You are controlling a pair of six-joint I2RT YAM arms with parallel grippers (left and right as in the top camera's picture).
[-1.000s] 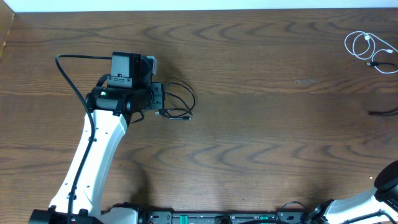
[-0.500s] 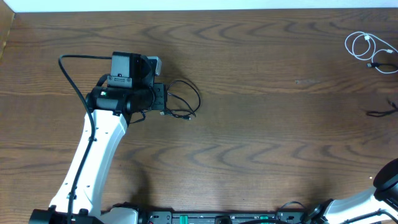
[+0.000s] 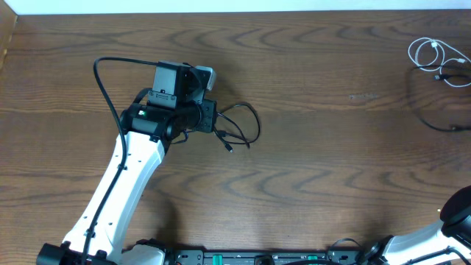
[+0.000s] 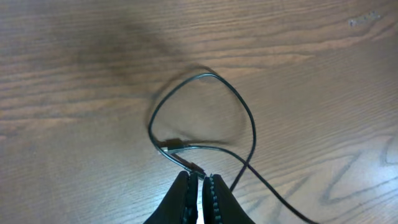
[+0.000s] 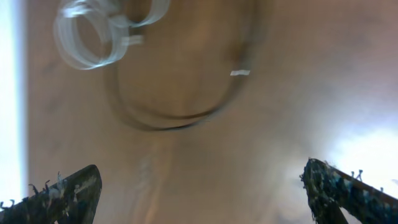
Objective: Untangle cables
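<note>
The black cable (image 3: 246, 125) curls in a loop just right of my left gripper (image 3: 212, 118), its small plug (image 3: 230, 149) lying below the loop. In the left wrist view my left gripper (image 4: 200, 177) is shut on the black cable (image 4: 251, 127) near a connector, and the loop lies on the wood ahead. The white cable (image 3: 429, 53) sits coiled at the far right back corner. Another stretch of black cable (image 3: 430, 118) curves below it. My right gripper (image 5: 202, 183) stands wide open above the table with nothing between its fingers; the white coil (image 5: 87, 37) and a dark curve of cable (image 5: 168, 118) show blurred.
The wooden table (image 3: 324, 177) runs to a white edge along the back. The left arm's own thick black cable (image 3: 107, 81) arches to its left. Part of the right arm (image 3: 460, 213) shows at the bottom right corner.
My left gripper has moved right, dragging the black loop with it. The black stretch at the far right now lies in a longer curve.
</note>
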